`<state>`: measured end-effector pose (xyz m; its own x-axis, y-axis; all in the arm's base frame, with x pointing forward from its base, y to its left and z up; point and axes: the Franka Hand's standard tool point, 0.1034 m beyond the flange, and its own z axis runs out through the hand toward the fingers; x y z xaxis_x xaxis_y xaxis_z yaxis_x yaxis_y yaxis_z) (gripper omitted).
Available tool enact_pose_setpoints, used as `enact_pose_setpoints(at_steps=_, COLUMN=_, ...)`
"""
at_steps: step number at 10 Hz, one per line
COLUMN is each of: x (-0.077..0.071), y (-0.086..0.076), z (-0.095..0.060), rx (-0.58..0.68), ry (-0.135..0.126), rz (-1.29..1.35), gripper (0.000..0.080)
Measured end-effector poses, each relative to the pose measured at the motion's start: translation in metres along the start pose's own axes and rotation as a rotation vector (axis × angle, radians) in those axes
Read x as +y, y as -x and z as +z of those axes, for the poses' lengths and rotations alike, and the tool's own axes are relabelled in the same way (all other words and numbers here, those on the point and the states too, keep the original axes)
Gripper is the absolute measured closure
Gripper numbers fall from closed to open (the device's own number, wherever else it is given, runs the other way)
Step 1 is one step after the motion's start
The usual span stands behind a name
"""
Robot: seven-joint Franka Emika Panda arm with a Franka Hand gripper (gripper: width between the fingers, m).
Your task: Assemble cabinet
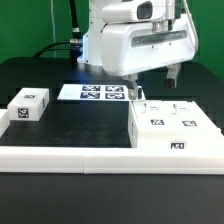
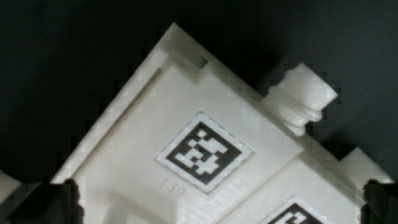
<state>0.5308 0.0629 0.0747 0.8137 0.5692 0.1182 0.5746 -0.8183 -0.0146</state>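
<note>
The cabinet (image 1: 172, 128) is the large white boxy body with several black-and-white tags on its top, at the exterior view's right, against the long white rail. A small white tagged panel block (image 1: 28, 106) lies apart at the exterior view's left. My gripper (image 1: 135, 95) hangs just above the cabinet's far left corner. In the wrist view the cabinet's top (image 2: 178, 110) fills the picture with a tag (image 2: 210, 150) on it and a small white knob (image 2: 299, 95) at its edge. My gripper (image 2: 199, 215) is open, its dark fingertips (image 2: 22, 205) wide apart, holding nothing.
The marker board (image 1: 95, 92) lies flat behind the cabinet, near the arm's base. A long low white rail (image 1: 80, 158) runs across the table. The black table (image 1: 80, 125) lies between the small block and the cabinet.
</note>
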Motion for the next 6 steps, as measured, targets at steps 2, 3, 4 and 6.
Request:
enact_pose_setpoints(at_steps=2, x=-0.003, y=-0.001, z=0.000, rx=0.003, ry=-0.007, rz=0.092, gripper=0.0002)
enact_pose_setpoints(at_steps=3, x=-0.012, y=-0.001, z=0.003, rx=0.013, ry=-0.006, rz=0.224, gripper=0.0002)
enact_pose_setpoints(at_steps=4, x=-0.020, y=0.002, z=0.006, rx=0.010, ry=-0.009, rz=0.284, gripper=0.0002)
enact_pose_setpoints(at_steps=6, x=-0.027, y=0.007, z=0.010, rx=-0.004, ry=-0.015, rz=0.479, gripper=0.0002)
